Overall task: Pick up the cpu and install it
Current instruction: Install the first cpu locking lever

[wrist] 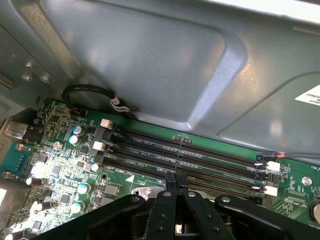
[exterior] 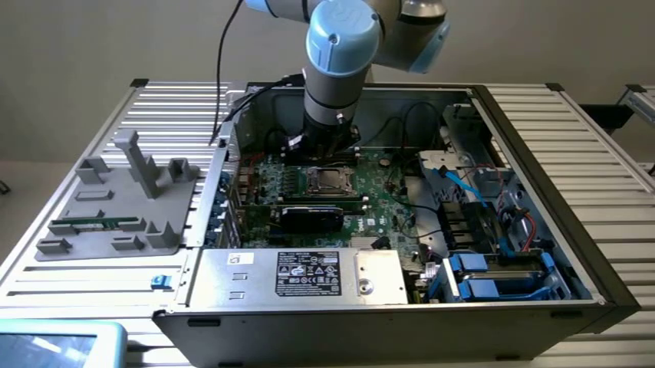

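Observation:
The cpu (exterior: 327,181), a silvery-grey square, lies flat inside the metal-framed socket (exterior: 310,170) in the middle of the green motherboard (exterior: 384,203). My gripper (exterior: 325,156) hangs low inside the open computer case, just beyond the socket and apart from the cpu. In the wrist view the gripper (wrist: 175,177) is shut, its black fingertips pressed together with nothing between them. They hover over the row of dark memory slots (wrist: 200,160).
The case wall (wrist: 165,65) stands close behind the slots. A black card (exterior: 312,217), cables (exterior: 409,123) and blue drive bays (exterior: 492,272) crowd the case. On the exterior view's left, a grey fixture tray (exterior: 113,207) holds a green memory stick (exterior: 97,225).

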Available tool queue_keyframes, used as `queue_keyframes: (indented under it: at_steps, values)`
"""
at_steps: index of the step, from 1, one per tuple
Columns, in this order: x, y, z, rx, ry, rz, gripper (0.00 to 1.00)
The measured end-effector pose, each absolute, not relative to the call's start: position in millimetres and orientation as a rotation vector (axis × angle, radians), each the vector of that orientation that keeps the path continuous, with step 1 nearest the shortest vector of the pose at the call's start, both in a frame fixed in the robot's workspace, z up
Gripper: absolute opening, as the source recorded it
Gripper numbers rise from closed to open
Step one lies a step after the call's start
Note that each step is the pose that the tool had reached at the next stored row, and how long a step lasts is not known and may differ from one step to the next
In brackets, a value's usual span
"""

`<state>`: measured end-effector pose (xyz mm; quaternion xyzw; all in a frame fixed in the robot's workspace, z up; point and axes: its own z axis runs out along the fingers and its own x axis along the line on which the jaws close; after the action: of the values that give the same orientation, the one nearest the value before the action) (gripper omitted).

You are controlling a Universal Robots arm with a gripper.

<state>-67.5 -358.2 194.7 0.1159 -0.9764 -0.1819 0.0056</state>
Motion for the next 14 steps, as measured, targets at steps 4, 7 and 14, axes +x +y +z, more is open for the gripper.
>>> queue_keyframes:
  at_steps: [4, 7, 14]
  values:
    - [-65.7, -358.3, 194.6, 0.365, -3.057, -0.57, 0.09]
    - [-64.6, -358.3, 194.6, 0.366, -3.057, -0.569, 0.09]
    - [-61.4, -358.3, 194.6, 0.371, -3.055, -0.569, 0.09]
